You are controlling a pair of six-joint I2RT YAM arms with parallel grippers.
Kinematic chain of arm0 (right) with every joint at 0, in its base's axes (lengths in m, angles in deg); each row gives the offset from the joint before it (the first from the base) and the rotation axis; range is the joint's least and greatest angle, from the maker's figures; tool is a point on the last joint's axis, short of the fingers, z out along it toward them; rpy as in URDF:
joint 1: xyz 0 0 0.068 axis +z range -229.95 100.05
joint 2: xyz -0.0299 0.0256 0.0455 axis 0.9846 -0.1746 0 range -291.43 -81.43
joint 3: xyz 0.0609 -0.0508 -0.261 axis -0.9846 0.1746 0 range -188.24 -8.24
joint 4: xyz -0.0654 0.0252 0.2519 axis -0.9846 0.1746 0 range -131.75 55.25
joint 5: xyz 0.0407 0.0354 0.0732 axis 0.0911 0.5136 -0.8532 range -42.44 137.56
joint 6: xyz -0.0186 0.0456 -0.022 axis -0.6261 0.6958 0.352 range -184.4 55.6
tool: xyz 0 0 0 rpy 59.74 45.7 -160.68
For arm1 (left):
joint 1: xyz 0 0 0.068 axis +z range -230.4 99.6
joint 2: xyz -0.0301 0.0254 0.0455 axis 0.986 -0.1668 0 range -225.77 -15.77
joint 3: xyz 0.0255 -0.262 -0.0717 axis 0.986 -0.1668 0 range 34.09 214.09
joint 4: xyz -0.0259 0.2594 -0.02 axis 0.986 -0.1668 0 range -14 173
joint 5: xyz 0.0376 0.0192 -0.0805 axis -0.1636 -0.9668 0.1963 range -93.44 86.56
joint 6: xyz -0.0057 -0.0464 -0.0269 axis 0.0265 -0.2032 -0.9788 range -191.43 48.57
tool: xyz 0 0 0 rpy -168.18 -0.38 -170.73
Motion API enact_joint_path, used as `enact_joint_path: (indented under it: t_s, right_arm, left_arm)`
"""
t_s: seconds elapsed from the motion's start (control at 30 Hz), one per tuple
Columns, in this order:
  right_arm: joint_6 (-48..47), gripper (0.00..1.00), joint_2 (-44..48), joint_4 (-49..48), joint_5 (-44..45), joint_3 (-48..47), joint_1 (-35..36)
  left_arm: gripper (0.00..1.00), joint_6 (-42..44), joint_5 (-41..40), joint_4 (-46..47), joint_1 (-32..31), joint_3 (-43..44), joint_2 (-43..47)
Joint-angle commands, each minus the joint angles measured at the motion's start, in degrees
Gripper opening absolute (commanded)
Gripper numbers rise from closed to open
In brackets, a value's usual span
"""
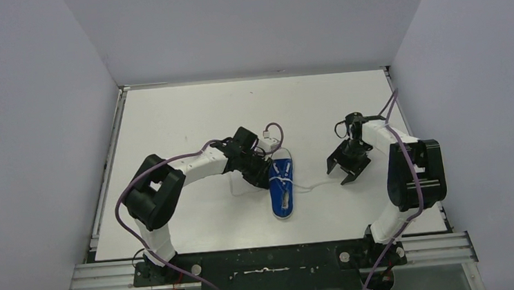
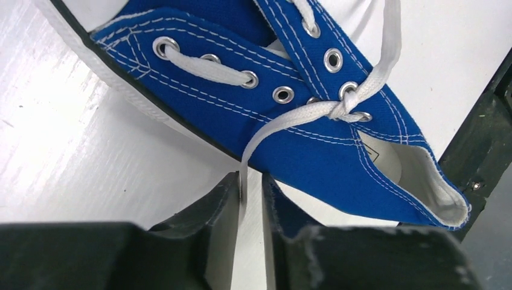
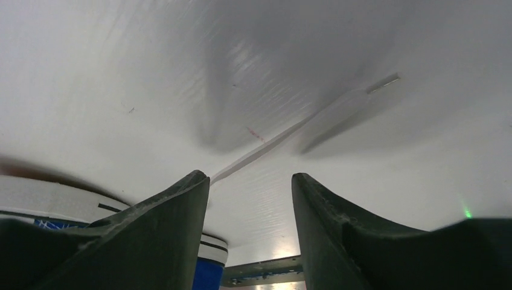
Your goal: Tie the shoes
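The blue sneaker (image 1: 283, 193) with white laces lies mid-table, toe toward the far side. In the left wrist view the shoe (image 2: 302, 151) fills the top, its laces crossed in a first knot (image 2: 343, 109). One lace (image 2: 275, 125) runs from the knot down into the narrow gap of my left gripper (image 2: 252, 177), against the left finger (image 2: 226, 199); the jaws stand slightly apart. My left gripper (image 1: 262, 175) is at the shoe's left side. My right gripper (image 1: 345, 168) is open and empty to the right. The other lace (image 3: 290, 134) lies on the table ahead of it (image 3: 250, 176).
The white table (image 1: 189, 109) is walled by grey panels at the left, right and back. A black metal rail (image 1: 270, 262) runs along the near edge by the arm bases. The shoe's white sole (image 3: 42, 199) shows at the lower left of the right wrist view.
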Motion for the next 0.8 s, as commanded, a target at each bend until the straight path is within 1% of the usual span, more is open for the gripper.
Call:
enact_joint_path:
  t_s: [0.0, 0.07, 0.17, 0.23, 0.3, 0.33, 0.4, 0.47, 0.53, 0.6, 0.7, 0.77]
  right_arm:
    - [7.99, 0.52, 0.54, -0.11, 5.85, 0.35, 0.29]
    - [10.06, 0.5, -0.38, 0.51, 6.67, 0.48, 0.29]
    - [11.62, 0.49, -2.48, 0.18, 7.57, 0.4, 0.29]
    - [12.3, 0.47, -3.99, 0.27, 8.2, 0.03, 0.31]
    - [13.06, 0.43, -5.1, 0.46, 8.74, -0.04, 0.37]
    - [13.53, 0.4, -5.24, 0.42, 9.24, 0.11, 0.37]
    - [13.83, 0.26, -5.07, -0.25, 10.34, 0.5, 0.4]
    - [12.69, 0.11, -4.21, -0.73, 10.86, 0.22, 0.4]
    - [9.63, 0.0, -2.76, -0.74, 10.37, -1.38, 0.44]
    - [2.51, 0.0, -0.73, -4.01, 3.86, -3.84, 0.11]
    - [-10.07, 0.0, 2.7, -12.49, -10.66, -7.47, 1.69]
    - [-14.53, 0.0, 4.31, -18.62, -19.82, -8.63, 3.64]
  left_arm:
    - [0.09, 1.66, 0.75, 4.28, 0.16, 1.39, 1.1]
    - [0.05, 2.21, 0.01, 3.3, 0.15, 1.51, 1.87]
    - [0.03, 2.63, -0.55, 3.26, 0.14, 0.61, 4.0]
    - [0.0, 3.82, -0.99, 2.78, 0.14, 0.81, 5.13]
    - [0.0, 4.62, -1.01, 1.77, 0.14, 1.67, 5.67]
    - [0.0, 4.9, -1.05, 1.48, 0.16, 2.06, 5.87]
    - [0.0, 5.11, -1.12, 1.85, 0.22, 2.29, 6.34]
    - [0.0, 4.88, -0.59, 5.08, 0.46, 1.32, 7.06]
    - [0.0, 5.07, 0.53, 8.69, 0.57, -0.2, 7.89]
    - [0.0, 6.06, 1.25, 13.5, 0.67, -2.63, 9.04]
    - [0.0, 6.89, 1.46, 22.95, 0.97, -7.14, 10.96]
    - [0.0, 6.89, 2.19, 27.33, 1.35, -9.21, 11.05]
